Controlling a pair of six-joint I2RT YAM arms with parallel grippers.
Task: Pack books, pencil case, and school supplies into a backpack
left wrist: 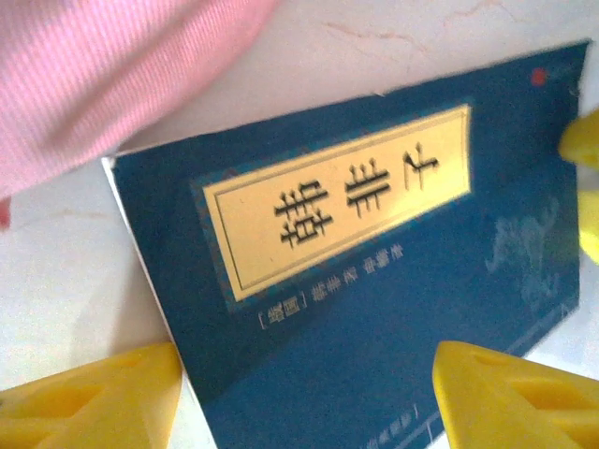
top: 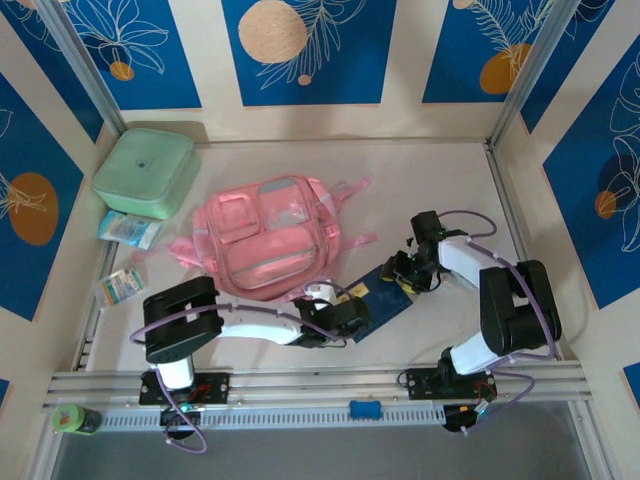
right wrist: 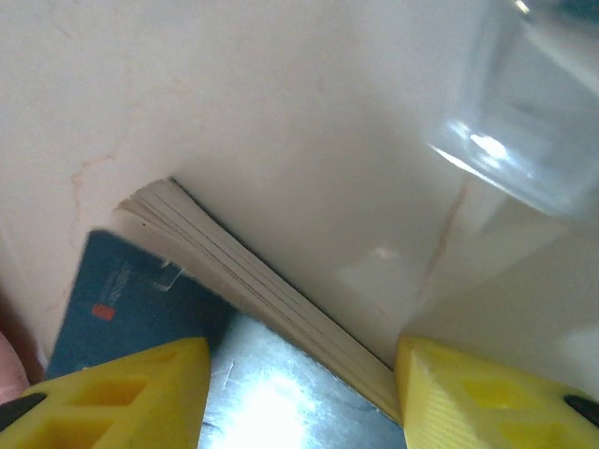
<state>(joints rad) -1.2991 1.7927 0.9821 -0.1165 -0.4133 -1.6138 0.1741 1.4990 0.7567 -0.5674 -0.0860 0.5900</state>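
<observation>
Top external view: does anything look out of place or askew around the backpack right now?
The dark navy paperback book lies askew on the pale table. It sits diagonal to the near edge, with one corner close to the soft pink backpack. In the right wrist view its pages look slightly splayed at one corner. Nothing else stands out.

Bright even light, blurry close-ups, slight glare

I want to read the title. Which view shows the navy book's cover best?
Left wrist: the navy book lies close up, its title label sharp. From top external it is small and partly hidden. Right wrist catches a cover corner and page edges.
</observation>
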